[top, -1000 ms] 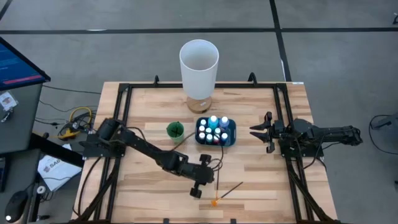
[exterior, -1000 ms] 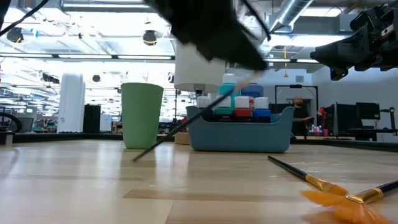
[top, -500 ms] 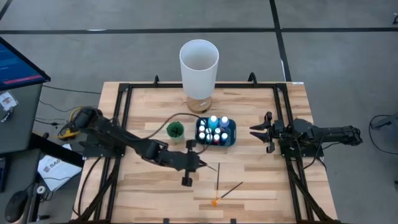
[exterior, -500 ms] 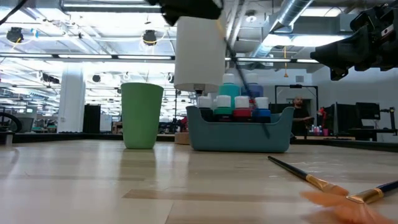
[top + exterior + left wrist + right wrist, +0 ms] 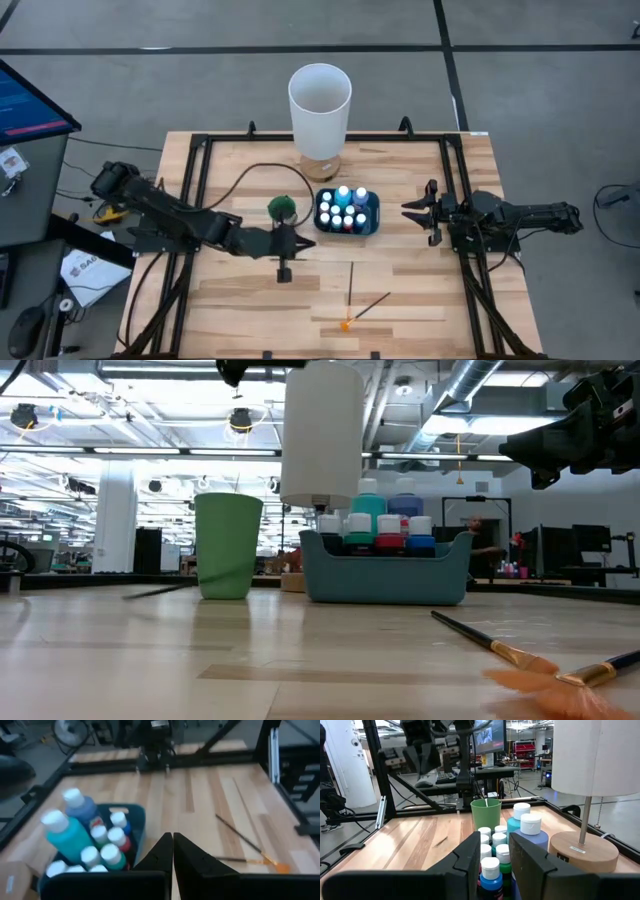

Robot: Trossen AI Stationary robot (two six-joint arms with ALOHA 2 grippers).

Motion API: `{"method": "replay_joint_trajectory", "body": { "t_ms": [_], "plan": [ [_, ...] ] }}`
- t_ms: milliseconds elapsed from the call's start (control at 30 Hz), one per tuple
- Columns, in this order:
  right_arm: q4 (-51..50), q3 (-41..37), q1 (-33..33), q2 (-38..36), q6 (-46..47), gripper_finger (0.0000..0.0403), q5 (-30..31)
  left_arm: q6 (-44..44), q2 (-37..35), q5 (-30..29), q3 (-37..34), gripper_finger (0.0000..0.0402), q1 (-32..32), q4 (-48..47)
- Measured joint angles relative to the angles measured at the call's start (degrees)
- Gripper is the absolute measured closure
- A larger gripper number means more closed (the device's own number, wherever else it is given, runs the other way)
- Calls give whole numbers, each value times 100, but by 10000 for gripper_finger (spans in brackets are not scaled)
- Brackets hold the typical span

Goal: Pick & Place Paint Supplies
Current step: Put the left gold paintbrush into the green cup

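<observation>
Nearest the front edge of the pale wooden slatted surface (image 5: 400,290) lie two thin dark-handled paintbrushes, crossing or nearly touching at their bristle ends: one with a fanned orange tip (image 5: 346,323) (image 5: 545,682) and a second, straighter one (image 5: 351,283) (image 5: 480,639) pointing back toward the middle of the surface. Just behind them and to the left, the left gripper (image 5: 284,262) (image 5: 172,851) hangs above the wood in front of the small green plastic cup (image 5: 282,208) (image 5: 228,546), its two dark fingers pressed together with only a sliver of a gap and nothing visible between them. A thin pale stick shows just above the cup's rim in the right wrist view, though I cannot tell what it is. Just beside the cup on its right sits the blue plastic caddy (image 5: 373,214) (image 5: 385,575), packed with small paint bottles with pale caps (image 5: 345,208) (image 5: 377,525) (image 5: 90,842) (image 5: 500,847) in teal, blue, red and green, all standing upright. Well off to the right of the caddy, near the black frame rail, the right gripper (image 5: 412,212) (image 5: 491,865) waits, pointed at the caddy, its fingers spread moderately apart and empty. Farthest back, behind the cup and caddy, stands the tall white cylindrical lamp shade on a round wooden base (image 5: 320,100) (image 5: 592,755).
</observation>
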Motion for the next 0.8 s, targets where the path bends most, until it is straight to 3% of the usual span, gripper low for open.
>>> {"method": "replay_joint_trajectory", "body": {
  "t_ms": [167, 400, 800],
  "plan": [
    [-2, 0, 0, -2, 1, 305, 0, 20, -276, 40, -89, 401, 12, 16],
    [-1, 1, -1, 0, 0, 305, 0, -1067, -138, 229, -778, 391, 8, -39],
    [-1, 0, 1, -2, 1, 305, 1, -704, 1508, 1010, -861, 283, -21, 847]
  ]
}}
